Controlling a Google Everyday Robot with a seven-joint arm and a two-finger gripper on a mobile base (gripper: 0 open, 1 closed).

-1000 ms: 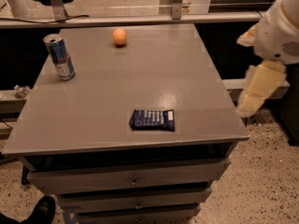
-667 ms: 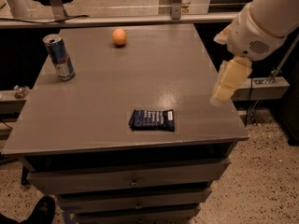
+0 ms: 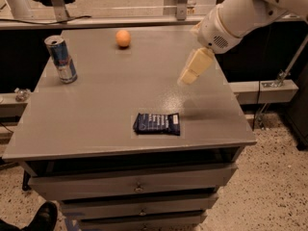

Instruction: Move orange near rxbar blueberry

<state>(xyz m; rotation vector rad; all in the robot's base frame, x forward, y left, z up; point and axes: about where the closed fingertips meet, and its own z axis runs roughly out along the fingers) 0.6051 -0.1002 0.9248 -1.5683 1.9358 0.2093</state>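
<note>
The orange (image 3: 123, 38) sits at the far middle of the grey table top (image 3: 110, 105). The rxbar blueberry (image 3: 157, 123), a flat dark navy wrapper with white lettering, lies near the table's front edge, well apart from the orange. My gripper (image 3: 188, 76) hangs from the white arm that reaches in from the upper right. It is above the right part of the table, right of the orange and above and right of the bar. It holds nothing that I can see.
A tall blue-and-silver drink can (image 3: 61, 59) stands upright at the left side of the table. Drawers (image 3: 137, 186) run below the front edge. A dark shoe (image 3: 41, 219) shows at the bottom left on the speckled floor.
The arm has swung left from beyond the table's right edge to over its right part, and the gripper now sits slightly lower and nearer the orange. The orange, bar and can have not moved.
</note>
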